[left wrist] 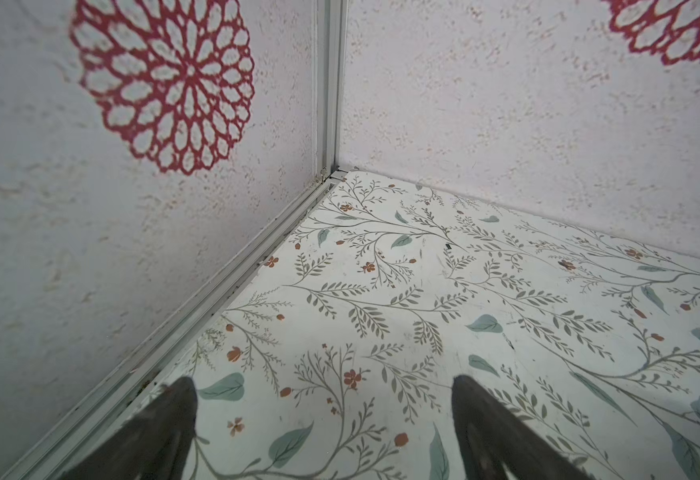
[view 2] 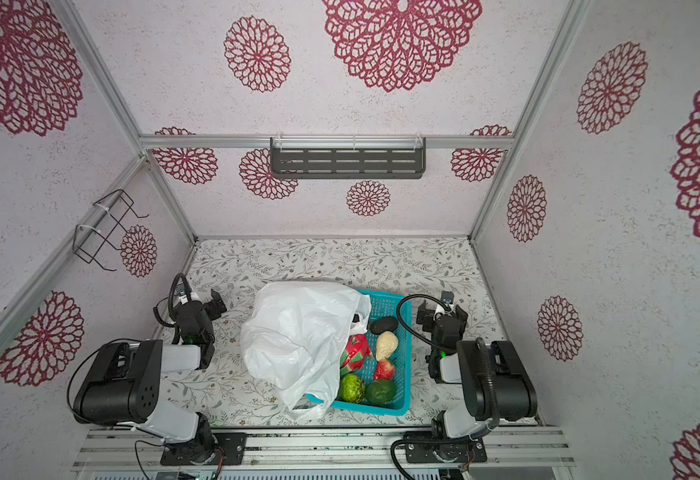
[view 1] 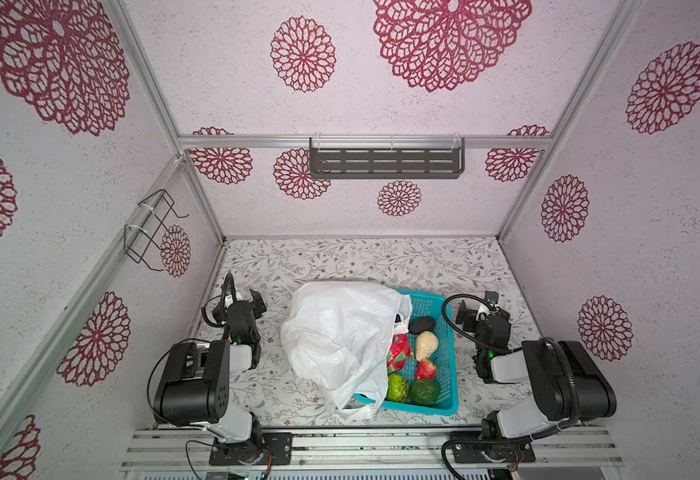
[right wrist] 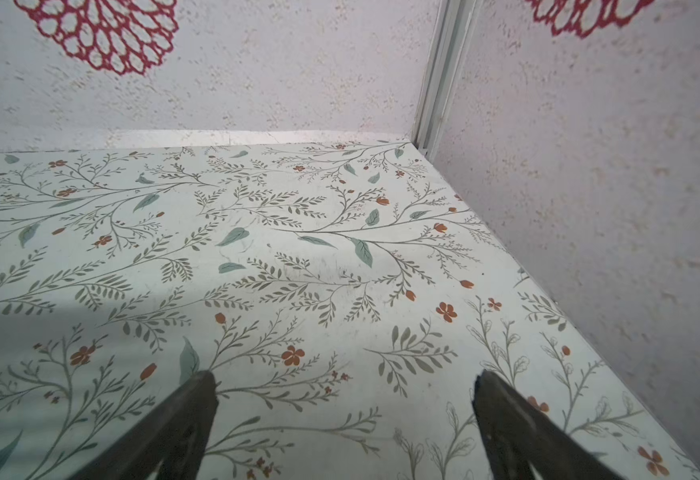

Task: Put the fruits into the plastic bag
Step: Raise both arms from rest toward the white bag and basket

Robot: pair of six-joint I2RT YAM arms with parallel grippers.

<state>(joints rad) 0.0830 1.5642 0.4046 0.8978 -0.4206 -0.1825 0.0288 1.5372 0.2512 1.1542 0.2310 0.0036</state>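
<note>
Plastic bag (view 1: 335, 332): likely thin, limp, slippery; draped over teal basket (view 1: 431, 408) | hold: handle loop (view 1: 371, 401) | fruits (view 1: 426, 345): likely light, rigid | left gripper (left wrist: 323, 384), right gripper (right wrist: 346, 376): jaws apart, empty

basket (view 1: 423, 408): side under plastic bag (view 1: 331, 332) | dragon fruit (view 1: 400, 352): partly covered | left tool fingers (left wrist: 161, 436), right tool fingers (right wrist: 173, 432): bases cut off

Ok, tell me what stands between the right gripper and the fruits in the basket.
Sideways, only the wall of the teal basket. From above, the pear, strawberry and dark green fruit lie uncovered. The plastic bag drapes over the basket's other side, partly hiding the dragon fruit. The right gripper, jaws open, faces away.
</note>
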